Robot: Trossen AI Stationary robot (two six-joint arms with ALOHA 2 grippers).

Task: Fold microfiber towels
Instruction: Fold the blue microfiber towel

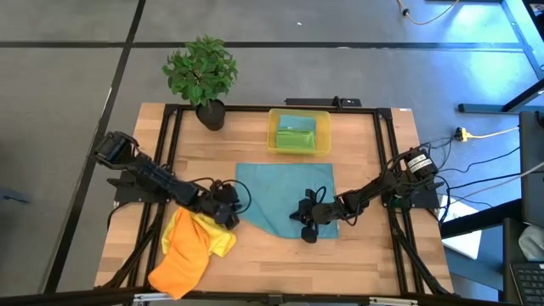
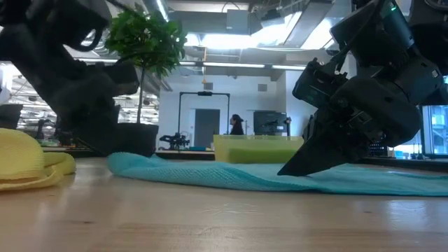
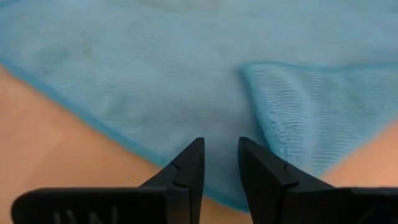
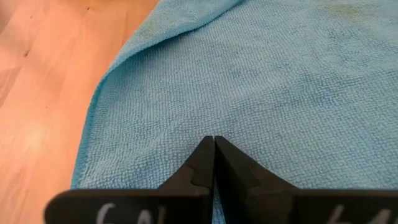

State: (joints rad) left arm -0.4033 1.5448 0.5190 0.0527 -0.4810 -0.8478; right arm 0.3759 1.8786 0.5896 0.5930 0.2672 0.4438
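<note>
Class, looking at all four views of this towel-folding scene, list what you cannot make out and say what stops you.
- What lies in the yellow bin: high view, too small.
- Teal towel under the right pincer: high view, covered by the shut pincer.
- Yellow towel under the orange towel: high view, overlapped.
- Whether the left pincer touches the teal towel: left wrist view, unclear.

Right gripper point(image 4: 214, 144) low over the teal-blue towel point(image 4: 280, 81), fingers point(image 4: 198, 163) pressed together with no gap, tips touching the cloth. Whether any fabric is pinched between them cannot be told. Towel spread flat and filling most of the picture, knobbly weave plain to see. One hemmed edge curling up and folded slightly over itself beside bare wooden table point(image 4: 43, 93). Light plank grain showing there.
</note>
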